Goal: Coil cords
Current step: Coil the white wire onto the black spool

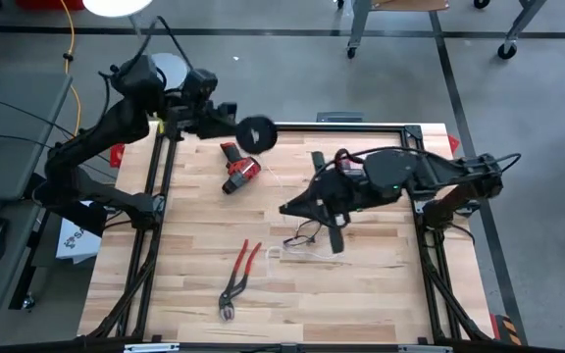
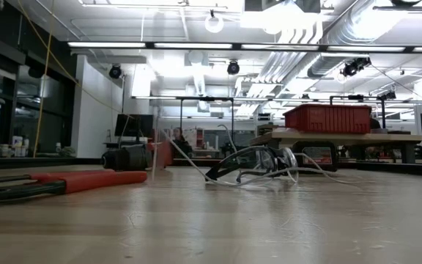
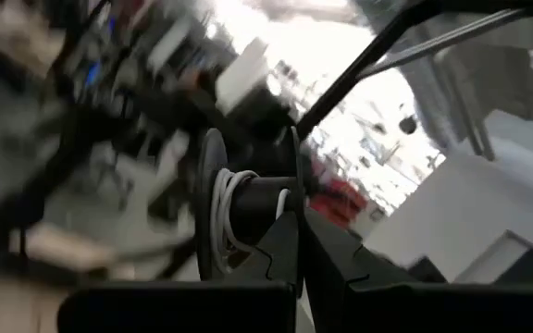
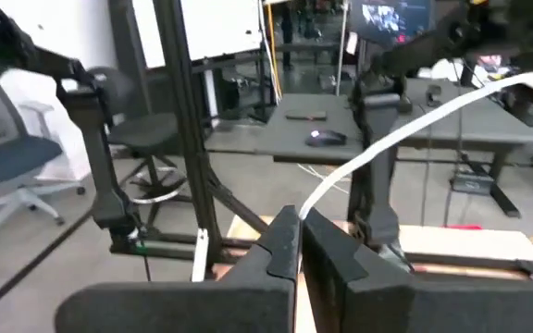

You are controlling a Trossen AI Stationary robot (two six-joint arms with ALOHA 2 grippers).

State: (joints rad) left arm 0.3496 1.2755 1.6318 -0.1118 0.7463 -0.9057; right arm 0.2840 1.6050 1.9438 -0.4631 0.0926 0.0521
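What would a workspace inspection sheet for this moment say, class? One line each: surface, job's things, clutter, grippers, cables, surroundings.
Surface: wooden table.
Job's things: black spool held above the table's far edge; white cord runs from it to a loose tangle.
Clutter: red-handled pliers, red tool.
Grippers: left gripper shut on the spool; right gripper shut on the cord.
Cables: yellow cable on the floor.
Surroundings: red bin, desks, office chair.

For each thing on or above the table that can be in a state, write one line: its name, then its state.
left gripper: shut on the spool, raised at the table's far left edge
spool: held off the table, a few turns of cord on it
white cord: pinched in the right gripper, one end wound on the spool, the other lying loose on the table
right gripper: shut on the white cord
red-handled pliers: lying flat, handles spread
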